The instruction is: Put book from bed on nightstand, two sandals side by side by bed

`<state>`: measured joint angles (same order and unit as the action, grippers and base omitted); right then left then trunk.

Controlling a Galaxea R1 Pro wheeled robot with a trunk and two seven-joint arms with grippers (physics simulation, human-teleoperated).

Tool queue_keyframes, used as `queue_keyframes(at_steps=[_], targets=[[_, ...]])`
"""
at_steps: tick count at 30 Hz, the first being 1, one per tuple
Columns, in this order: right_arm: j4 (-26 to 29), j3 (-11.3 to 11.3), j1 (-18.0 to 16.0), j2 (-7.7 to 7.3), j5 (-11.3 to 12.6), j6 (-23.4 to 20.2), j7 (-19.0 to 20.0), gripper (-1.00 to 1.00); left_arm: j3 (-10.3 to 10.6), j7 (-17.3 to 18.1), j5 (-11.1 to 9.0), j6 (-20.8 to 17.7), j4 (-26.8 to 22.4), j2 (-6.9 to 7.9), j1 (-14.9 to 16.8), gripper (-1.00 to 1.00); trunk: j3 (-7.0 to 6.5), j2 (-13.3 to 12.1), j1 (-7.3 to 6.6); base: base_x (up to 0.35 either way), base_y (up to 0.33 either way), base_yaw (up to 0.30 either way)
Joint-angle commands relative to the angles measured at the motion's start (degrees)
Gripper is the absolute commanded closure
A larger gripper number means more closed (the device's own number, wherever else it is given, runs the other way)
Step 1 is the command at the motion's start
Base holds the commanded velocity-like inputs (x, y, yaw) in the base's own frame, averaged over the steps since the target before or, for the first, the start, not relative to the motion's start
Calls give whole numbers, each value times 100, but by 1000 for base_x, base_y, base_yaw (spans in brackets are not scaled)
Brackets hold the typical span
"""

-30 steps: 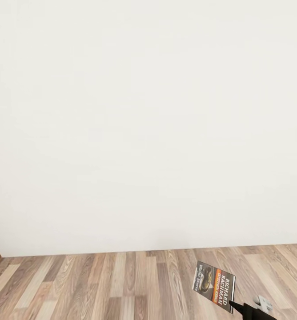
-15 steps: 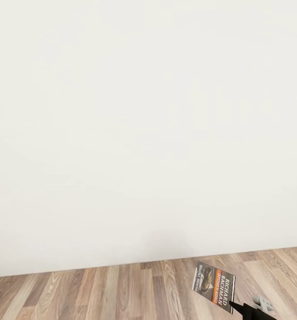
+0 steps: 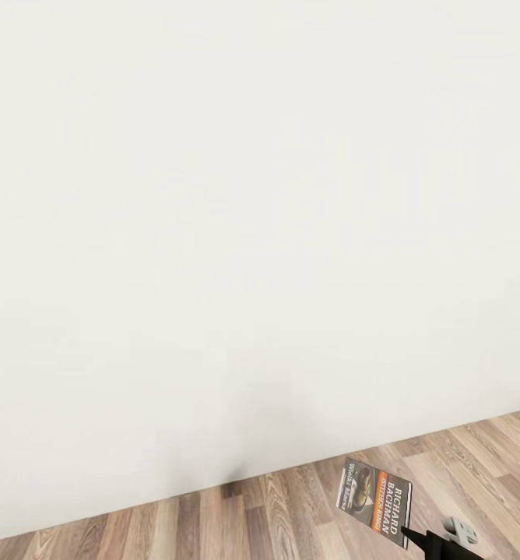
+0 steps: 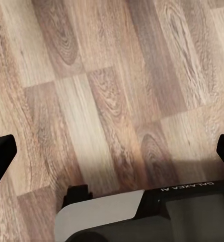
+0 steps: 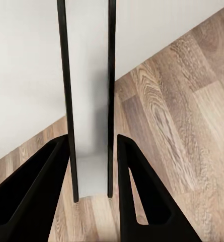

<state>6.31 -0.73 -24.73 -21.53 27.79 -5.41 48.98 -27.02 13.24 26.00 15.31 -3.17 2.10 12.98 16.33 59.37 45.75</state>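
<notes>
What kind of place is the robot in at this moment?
Probably an indoor room in a home, though little shows: a plain white wall meets a wood plank floor. The right gripper holds a book above that floor.

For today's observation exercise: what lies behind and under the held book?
Behind the book, held in the right tool, are a white wall and plank floor. The floor right behind the cover is hidden.
</notes>
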Motion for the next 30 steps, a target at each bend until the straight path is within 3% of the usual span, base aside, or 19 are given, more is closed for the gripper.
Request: queue_keyframes(at_steps=[1, 7, 30], targets=[[2, -25, -5, 0, 43, -57, 15, 100, -49, 21, 45, 16, 1, 1, 3, -100, 7, 5, 2, 98, 0, -153], [4, -32, -5, 0, 43, -57, 15, 100, -49, 21, 45, 16, 1, 1, 3, -100, 7, 5, 2, 135, 0, -47], [2, -36, -5, 0, 50, -56, -5, 100, -49, 21, 45, 16, 3, 1, 3, -100, 7, 5, 2, 328, 0, -1]])
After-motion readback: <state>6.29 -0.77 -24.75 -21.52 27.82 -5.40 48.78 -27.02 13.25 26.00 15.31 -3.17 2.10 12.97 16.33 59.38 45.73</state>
